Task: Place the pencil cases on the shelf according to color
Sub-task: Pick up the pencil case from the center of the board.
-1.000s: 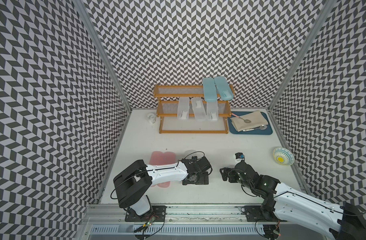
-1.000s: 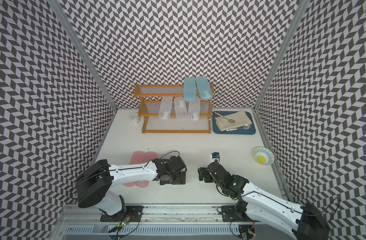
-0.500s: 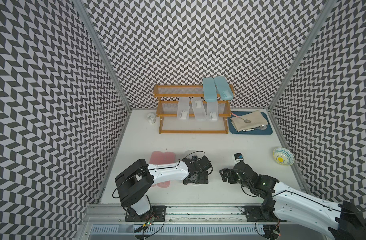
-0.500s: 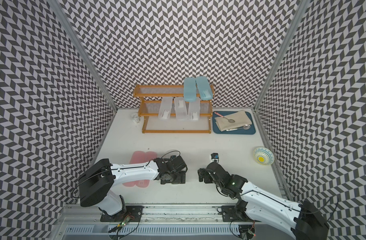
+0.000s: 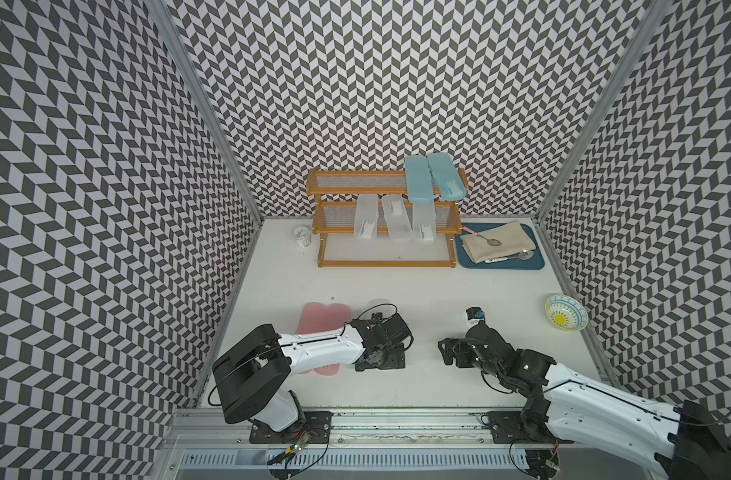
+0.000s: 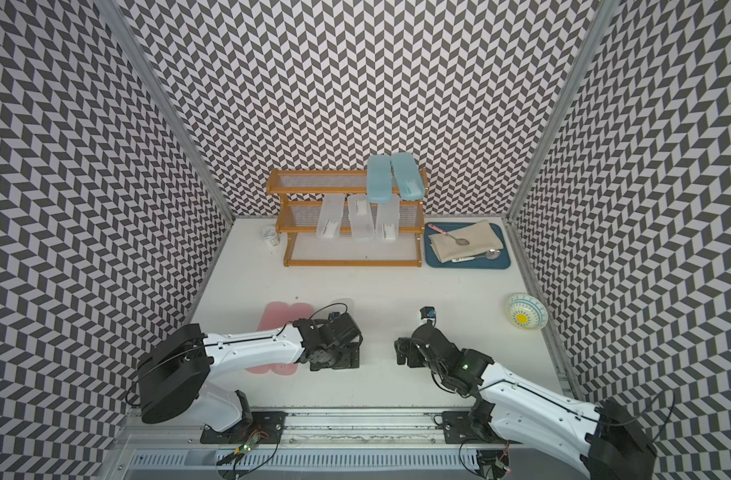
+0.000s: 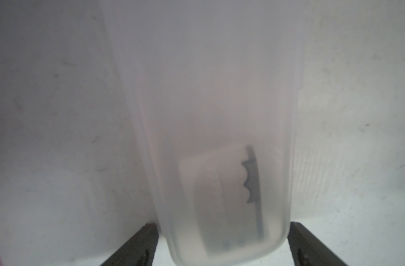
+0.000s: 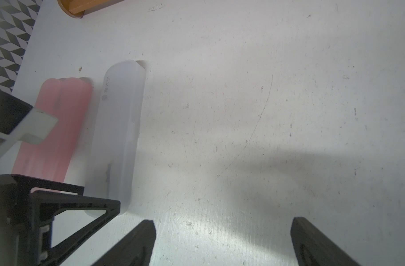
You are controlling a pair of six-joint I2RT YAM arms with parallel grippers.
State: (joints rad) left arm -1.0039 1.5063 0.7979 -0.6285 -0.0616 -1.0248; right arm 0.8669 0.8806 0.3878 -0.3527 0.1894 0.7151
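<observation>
Low over table (image 5: 438, 291), left pincer (image 7: 222, 226) open around frosted case (image 7: 220, 115), right pincer (image 8: 223, 221) spread wide, empty

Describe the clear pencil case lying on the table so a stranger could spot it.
On the white table, look at the near half, robot's left, where two pink cases lie side by side. Right beside them lies the frosted clear case, one end between the jaws of the left gripper. It's colourless, and the only clear one not on the shelf.
</observation>
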